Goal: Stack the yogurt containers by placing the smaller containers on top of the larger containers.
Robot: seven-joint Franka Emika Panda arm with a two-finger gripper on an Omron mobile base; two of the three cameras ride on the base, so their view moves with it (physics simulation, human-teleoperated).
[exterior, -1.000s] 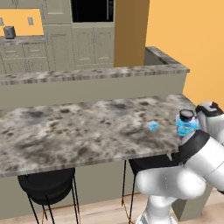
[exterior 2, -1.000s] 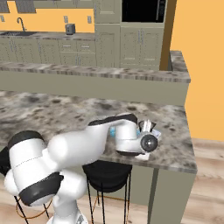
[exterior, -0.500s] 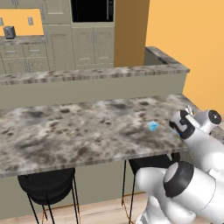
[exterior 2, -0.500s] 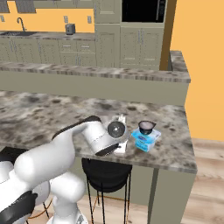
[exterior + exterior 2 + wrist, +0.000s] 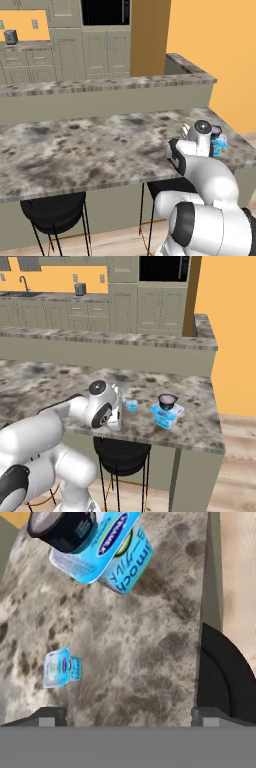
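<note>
A large light-blue yogurt tub (image 5: 167,417) stands near the counter's right end, with the dark round cup (image 5: 167,401) on top of it. In the hand view the cup (image 5: 62,529) and the tub (image 5: 117,559) under it are at the top. A small light-blue tub (image 5: 131,405) sits alone on the counter, left of the stack; the hand view has it (image 5: 59,668) at lower left. My gripper (image 5: 119,416) hovers low over the counter's front edge, just left of the small tub. It (image 5: 130,716) is open, fingertips wide apart, nothing between them. In the left base view my hand (image 5: 199,137) partly covers the stack (image 5: 219,145).
The speckled stone counter (image 5: 45,386) stretches far to the left, with a raised ledge (image 5: 110,338) behind it. A black stool (image 5: 121,448) stands under the front edge below my hand. The counter's right edge (image 5: 216,421) is close to the stack.
My hand has pulled back from the stacked tub and dark cup and swung left along the front edge. The stack and the small tub have stayed put.
</note>
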